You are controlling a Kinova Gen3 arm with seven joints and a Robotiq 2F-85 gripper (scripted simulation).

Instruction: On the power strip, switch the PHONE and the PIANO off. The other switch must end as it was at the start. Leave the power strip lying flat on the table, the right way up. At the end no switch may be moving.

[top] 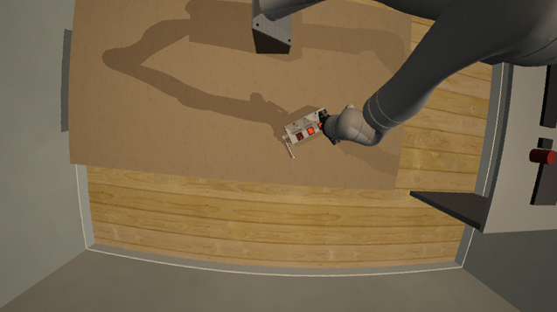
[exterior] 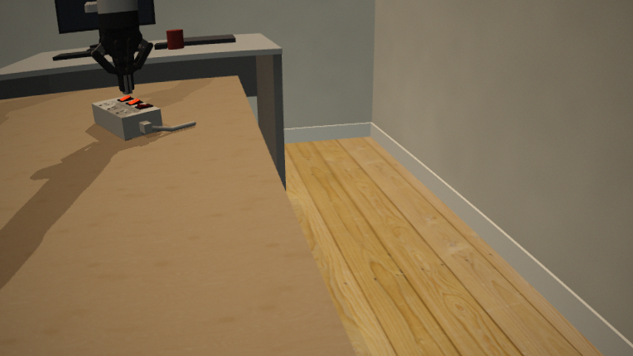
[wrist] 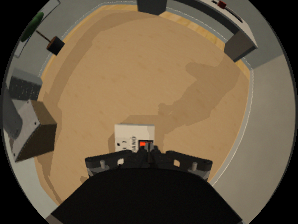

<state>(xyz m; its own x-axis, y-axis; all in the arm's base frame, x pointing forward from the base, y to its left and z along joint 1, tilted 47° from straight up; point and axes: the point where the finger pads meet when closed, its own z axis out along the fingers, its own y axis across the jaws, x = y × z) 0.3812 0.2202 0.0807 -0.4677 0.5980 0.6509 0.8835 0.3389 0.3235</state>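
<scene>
A grey power strip lies flat on the wooden table, the right way up, with a short cable stub at its near end. It carries three rocker switches in a row. The far switch and the middle switch glow bright orange. The near switch is dark red. The labels are too small to read. My gripper is shut and empty, fingertips pointing down just above the far switch. The strip also shows in the overhead view and in the wrist view.
A grey desk stands behind the table with a red cylinder and dark flat items on it. The table edge drops to the plank floor on the right. The arm's base mount stands at the table's far side.
</scene>
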